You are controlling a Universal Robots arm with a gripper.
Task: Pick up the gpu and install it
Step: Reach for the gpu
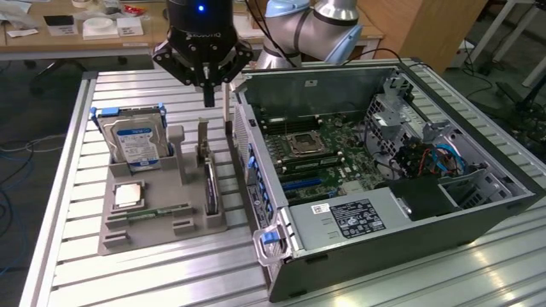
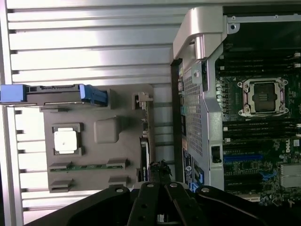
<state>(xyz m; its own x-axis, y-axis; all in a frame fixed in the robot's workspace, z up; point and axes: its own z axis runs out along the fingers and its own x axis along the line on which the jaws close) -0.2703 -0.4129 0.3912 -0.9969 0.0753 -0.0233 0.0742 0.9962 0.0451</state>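
Pincer fingers are pressing together with nothing between them, and the tool is hanging tips-down over the gray holder, clear of everything below. Reading the exterior view as a clock face and working from the near edge back, a silver handle with a blue tab is jutting from the front of the open computer case, which is lying on its side on the slatted metal worktop. The holder is sitting just beside the case at its nine o'clock. In the holder, a slim green memory stick is standing on its long edge nearest the viewer, with a square processor chip resting at its eleven o'clock. The gpu is standing on edge in a slot along the holder's three o'clock side, its silver bracket rising at the far end, at six o'clock of the closed tips and not touching them. A hard drive with a blue-white label is standing upright at the gpu's ten o'clock. Inside the case, the motherboard is facing up with its socket exposed. Farther back, the arm is bending away at one o'clock of the pincer.
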